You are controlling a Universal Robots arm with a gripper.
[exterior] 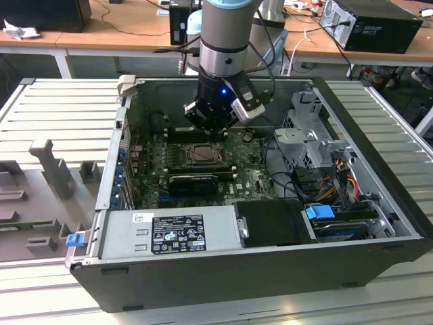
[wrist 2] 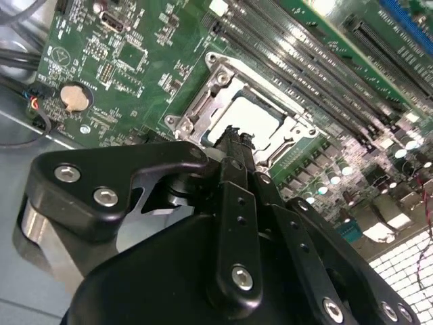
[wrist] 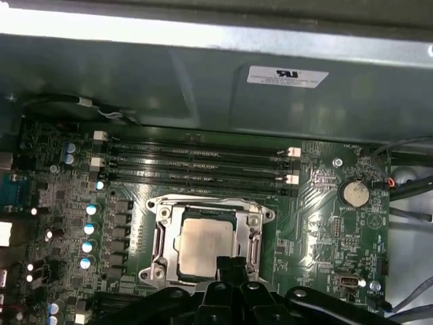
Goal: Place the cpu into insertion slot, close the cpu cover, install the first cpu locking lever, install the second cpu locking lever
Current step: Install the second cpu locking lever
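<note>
Black fingertips pressed together, nothing between them, tip of the gripper [wrist 2: 233,139] poised just above the near rim of the cpu cover [wrist 2: 203,101] in the second wrist view. Same closed tip [wrist: 230,264] seen at the cover's edge [wrist: 254,233] in the first wrist view; contact with the metal not certain. Pale silver cpu [wrist: 203,244] seated flat in the insertion slot [wrist: 162,233], framed by the cover's square window, cover lying down over it. Chip top [wrist 2: 254,118] bright through the window in the second wrist view too. Rows of long black memory slots [wrist: 196,166] just beside the socket, coin battery [wrist: 353,193] further along the green motherboard [wrist: 318,230].

In the exterior view, arm reaching straight down into the open computer case [exterior: 379,135], wrist vertical, gripper [exterior: 211,132] low over the socket area [exterior: 203,154]. Grey power supply [exterior: 169,233] along the near wall, drive cage [exterior: 308,139] toward the exterior view's right.
</note>
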